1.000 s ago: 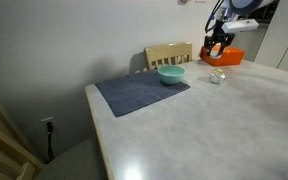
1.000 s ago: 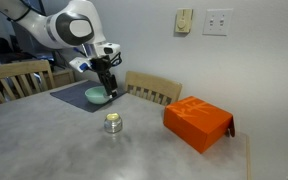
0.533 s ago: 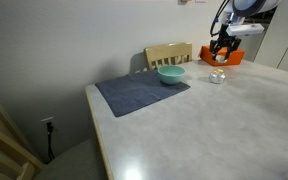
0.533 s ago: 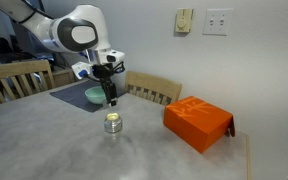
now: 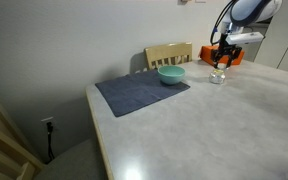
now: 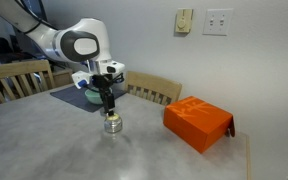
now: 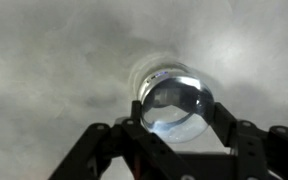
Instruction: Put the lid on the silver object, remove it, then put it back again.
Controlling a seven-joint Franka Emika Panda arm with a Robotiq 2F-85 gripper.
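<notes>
Near the bench [image 5: 184, 130] edge by the chair [image 5: 169, 53], claw [image 6: 110, 108] is pinching the lid [image 7: 176, 105] right over the silver object [image 6: 113, 124], so a placement is looking under way, not finished.

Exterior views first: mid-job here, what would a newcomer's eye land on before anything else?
The bright orange box stands out on the pale table, beside the small silvery cylindrical pot. Directly above that pot hangs the hand, shut on the small round silvery lid, which the wrist view shows over the pot's mouth. Farther back, a teal bowl rests on a dark grey mat.
</notes>
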